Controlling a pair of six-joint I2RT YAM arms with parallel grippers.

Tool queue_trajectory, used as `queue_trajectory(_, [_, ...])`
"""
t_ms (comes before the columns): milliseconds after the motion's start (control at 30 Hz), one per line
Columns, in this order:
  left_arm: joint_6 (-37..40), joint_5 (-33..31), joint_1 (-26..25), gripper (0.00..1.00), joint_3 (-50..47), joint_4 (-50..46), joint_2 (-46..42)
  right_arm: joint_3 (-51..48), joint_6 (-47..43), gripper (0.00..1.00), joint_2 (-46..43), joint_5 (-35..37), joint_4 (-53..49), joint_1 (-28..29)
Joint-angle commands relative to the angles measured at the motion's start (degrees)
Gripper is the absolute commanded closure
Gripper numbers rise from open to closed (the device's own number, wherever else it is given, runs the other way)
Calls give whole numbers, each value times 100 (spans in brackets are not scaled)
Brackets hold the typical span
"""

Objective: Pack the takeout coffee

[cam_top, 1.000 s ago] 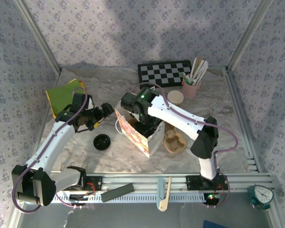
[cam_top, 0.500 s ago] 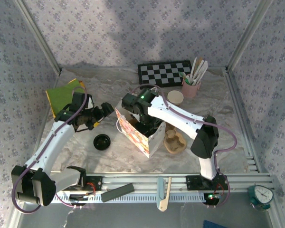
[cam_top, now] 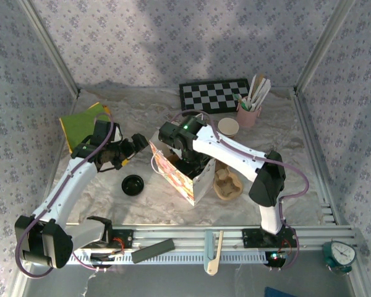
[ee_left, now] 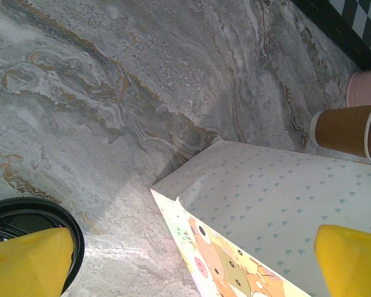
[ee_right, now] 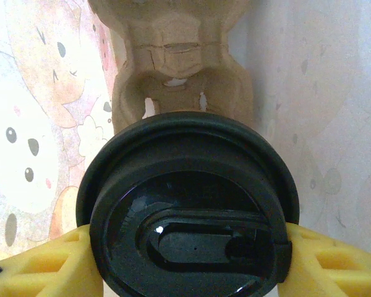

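Two yellow fingers [ee_right: 62, 247] of the right tool [ee_right: 188, 263] clamp the takeout coffee [ee_right: 185, 204], black lid up, down inside the printed paper bag [cam_top: 180, 178]. The bag's walls stand close on both sides. The left tool [ee_left: 188, 257] hangs wide open over bare tabletop [ee_left: 111, 93], just beside the bag's corner edge. A loose black lid [cam_top: 133, 184] lies near one finger.
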Motion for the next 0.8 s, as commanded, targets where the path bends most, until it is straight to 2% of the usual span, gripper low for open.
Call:
queue_trajectory(0, [125,14,-28,0,236,-96,-86,-15,2,40,-160,-57,-88,-24])
queue_trajectory(767, [166,5,-29,0,271,-219,-69,276,-59,40,-37,87,-135,-108])
